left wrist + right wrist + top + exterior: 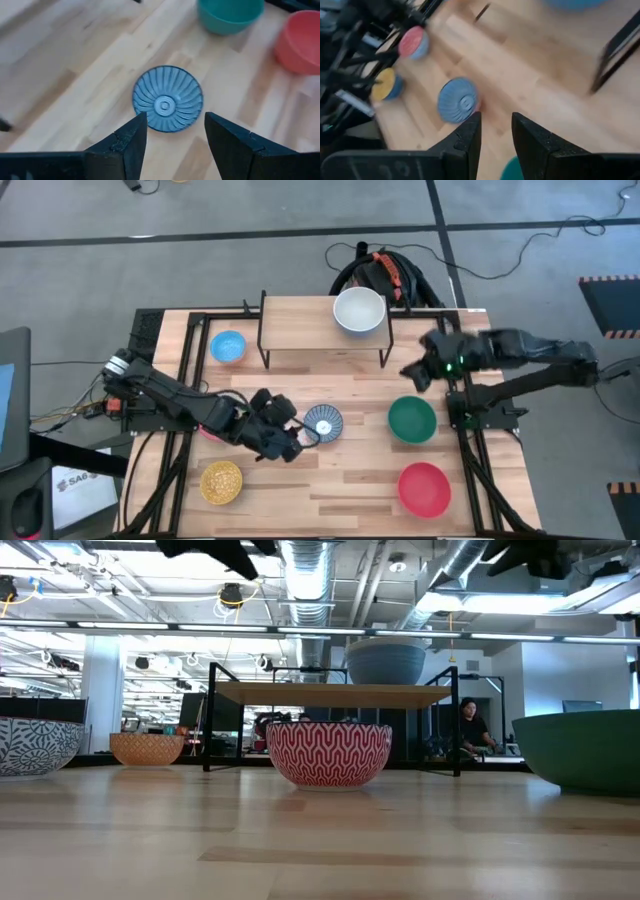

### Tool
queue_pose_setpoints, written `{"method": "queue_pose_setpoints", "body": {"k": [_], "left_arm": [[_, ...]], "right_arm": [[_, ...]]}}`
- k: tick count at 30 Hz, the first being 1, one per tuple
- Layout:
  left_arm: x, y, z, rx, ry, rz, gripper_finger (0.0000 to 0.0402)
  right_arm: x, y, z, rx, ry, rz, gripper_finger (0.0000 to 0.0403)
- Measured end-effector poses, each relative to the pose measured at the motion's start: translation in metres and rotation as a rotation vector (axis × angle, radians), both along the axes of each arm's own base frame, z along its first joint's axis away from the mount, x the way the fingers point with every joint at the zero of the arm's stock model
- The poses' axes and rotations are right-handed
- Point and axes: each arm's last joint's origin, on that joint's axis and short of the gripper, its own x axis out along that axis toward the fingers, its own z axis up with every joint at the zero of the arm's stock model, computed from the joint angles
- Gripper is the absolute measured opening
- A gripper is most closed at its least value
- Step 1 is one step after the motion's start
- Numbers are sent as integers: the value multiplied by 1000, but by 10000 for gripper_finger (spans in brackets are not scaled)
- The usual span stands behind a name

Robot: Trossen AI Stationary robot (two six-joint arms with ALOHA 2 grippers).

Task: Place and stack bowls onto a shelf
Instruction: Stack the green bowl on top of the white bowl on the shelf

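The shelf (pixel 300 325), a light-wood board on thin black legs, stands at the table's far middle. A white bowl (pixel 359 311) sits on its right part. The blue-white patterned bowl (pixel 322 423) rests on the table at the middle. My left gripper (pixel 298 437) hovers open at that bowl's left side, slanting down. In the left wrist view the bowl (pixel 167 98) lies just beyond the open fingers (pixel 175 131). My right gripper (pixel 415 375) hangs only slightly open and holds nothing, in the air right of the shelf and above the green bowl (pixel 412 420).
A light blue bowl (pixel 228 347) stands left of the shelf. A yellow bowl (pixel 221 482) sits near left and a red bowl (pixel 424 488) near right. A pink bowl (pixel 206 430) shows partly under my left arm. Black frame rails run along both table sides.
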Motion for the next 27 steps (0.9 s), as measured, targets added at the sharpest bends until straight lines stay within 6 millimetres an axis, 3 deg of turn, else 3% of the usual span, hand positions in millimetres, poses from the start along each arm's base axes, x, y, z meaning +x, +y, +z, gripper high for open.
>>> {"method": "queue_pose_setpoints", "body": {"k": [9, 14, 20, 27], "left_arm": [[-39, 11, 22, -14, -325, -98, 185], [-56, 9, -6, -78, -550, -131, 185], [-62, 13, -42, -196, -742, -126, 185], [-54, 10, -56, -169, -710, -103, 185]], "right_arm": [[3, 63, -38, 41, 167, 8, 134], [3, 85, -62, 26, 375, 59, 134], [3, 90, -81, -15, 635, 38, 134], [6, 79, -87, -43, 764, -10, 134]]}}
